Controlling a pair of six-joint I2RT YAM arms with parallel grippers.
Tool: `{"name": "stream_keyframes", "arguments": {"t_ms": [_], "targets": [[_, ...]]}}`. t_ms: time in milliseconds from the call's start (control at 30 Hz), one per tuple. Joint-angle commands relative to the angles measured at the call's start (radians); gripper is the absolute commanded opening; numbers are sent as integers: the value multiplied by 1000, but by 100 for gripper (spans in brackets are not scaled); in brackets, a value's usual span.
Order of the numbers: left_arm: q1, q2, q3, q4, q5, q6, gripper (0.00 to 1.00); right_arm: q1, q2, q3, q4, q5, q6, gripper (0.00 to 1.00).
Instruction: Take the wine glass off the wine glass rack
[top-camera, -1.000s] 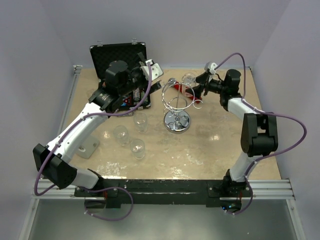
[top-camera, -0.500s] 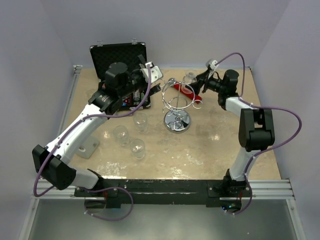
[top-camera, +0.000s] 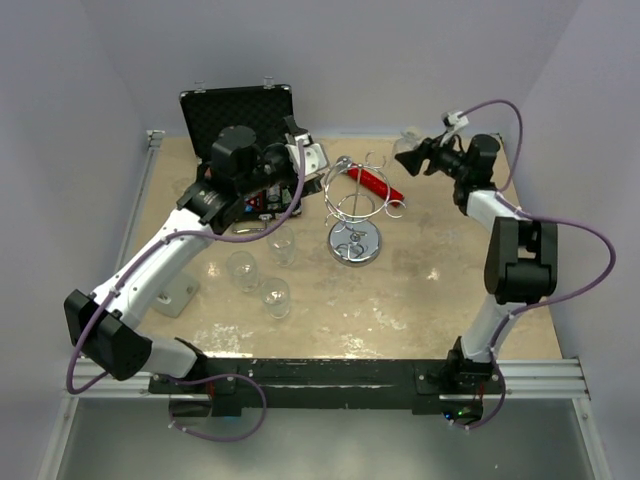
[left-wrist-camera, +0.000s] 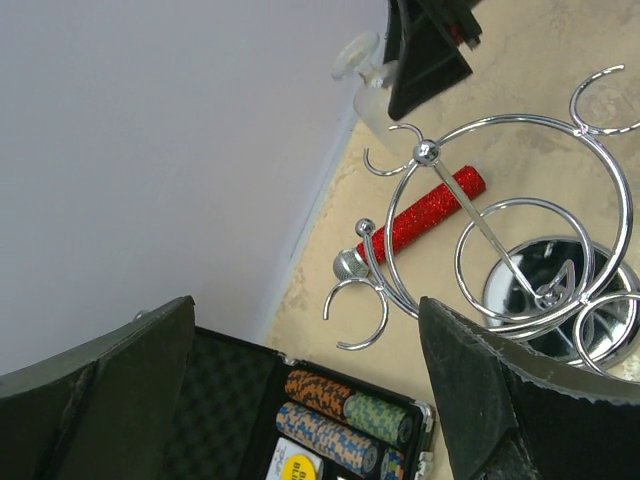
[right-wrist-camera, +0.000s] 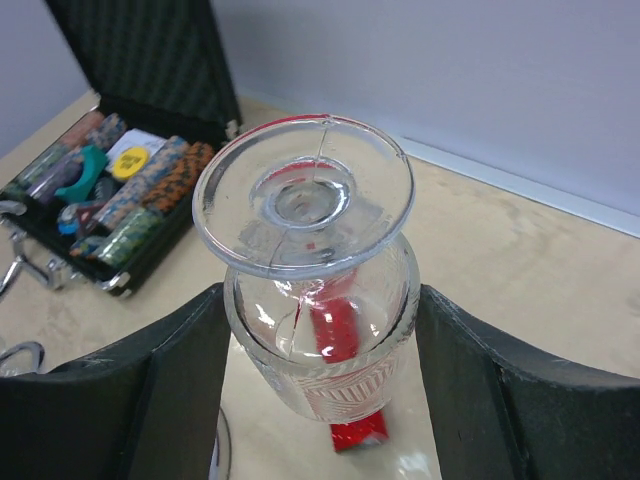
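The wine glass rack (top-camera: 352, 212) is a chrome wire stand with a round mirrored base, at the table's middle back. It also shows in the left wrist view (left-wrist-camera: 505, 235), with its visible loops empty. My right gripper (top-camera: 414, 160) is shut on a clear wine glass (top-camera: 406, 150), held upside down, foot up, in the air to the right of the rack and apart from it. In the right wrist view the fingers (right-wrist-camera: 160, 400) press both sides of the glass bowl (right-wrist-camera: 320, 320). My left gripper (top-camera: 306, 160) is open and empty, left of the rack, above the chip case.
An open black chip case (top-camera: 238, 112) with stacked chips (left-wrist-camera: 335, 415) sits at the back left. A red glitter tube (top-camera: 376, 184) lies behind the rack. Three clear glasses (top-camera: 274, 296) stand on the table left of the rack's base. Walls close in at back and sides.
My right gripper has carried the wine glass right and back, away from the rack's loops. The left arm has shifted only slightly.
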Motion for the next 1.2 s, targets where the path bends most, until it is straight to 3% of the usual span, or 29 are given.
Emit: {"name": "stream_keyframes", "arguments": {"t_ms": [0,133,433,733,900,1167], "targets": [[-47,-14,3,11,13,148,97,-76,-176,94,16,47,89,39],[-115,-9,-45,141,-44,270,96,-99,-253,143,26,-8,249,37],[-206,22,-200,621,-81,521,91,-100,-334,100,273,-252,861,33],[-279,117,-232,841,-47,664,91,-65,-408,106,125,-247,883,35],[-307,173,-229,881,-66,681,80,-21,-442,82,82,-240,873,36],[-336,264,-209,1030,-158,730,76,-8,-466,57,38,-235,853,36]]}}
